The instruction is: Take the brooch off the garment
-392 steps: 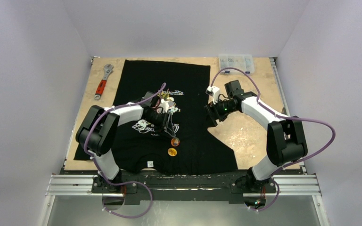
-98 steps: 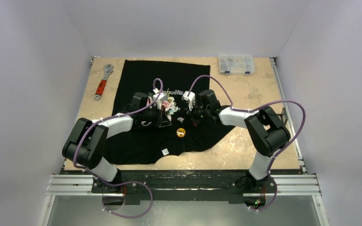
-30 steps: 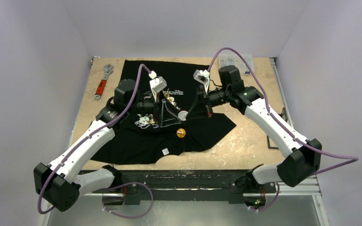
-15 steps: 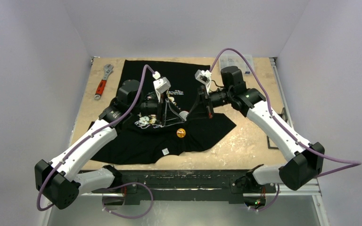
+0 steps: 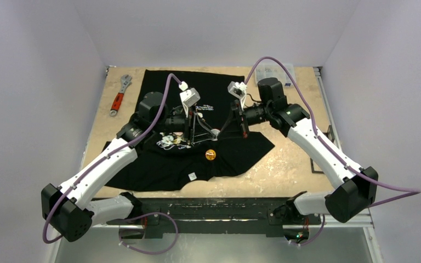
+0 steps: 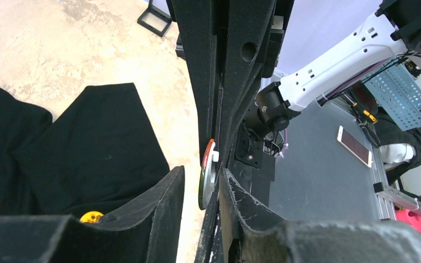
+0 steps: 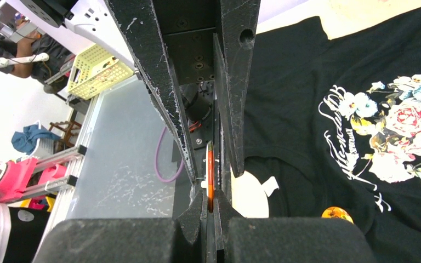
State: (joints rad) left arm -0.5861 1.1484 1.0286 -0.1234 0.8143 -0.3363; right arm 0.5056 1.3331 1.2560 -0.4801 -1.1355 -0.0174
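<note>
The garment (image 5: 159,164), a black T-shirt with a rose print (image 7: 411,126), lies rumpled on the table. My right gripper (image 5: 219,131) (image 7: 210,200) is shut on the rim of a round brooch (image 7: 210,170) with an orange face, holding it edge-on above the shirt. My left gripper (image 5: 208,133) (image 6: 202,172) faces it from the left, its jaws open a little to either side of that brooch (image 6: 205,181), with a gap showing on the left side. No fabric hangs from the held brooch. A second orange brooch (image 5: 210,154) (image 7: 337,213) lies on the shirt below.
A red-handled wrench (image 5: 119,94) lies at the back left of the table. A clear compartment box (image 5: 277,71) sits at the back right, partly behind the right arm. A small black frame (image 5: 315,164) lies near the right edge.
My left gripper's jaws have opened slightly around the brooch and it has edged right toward the right gripper. The right gripper has shut on the brooch and risen.
</note>
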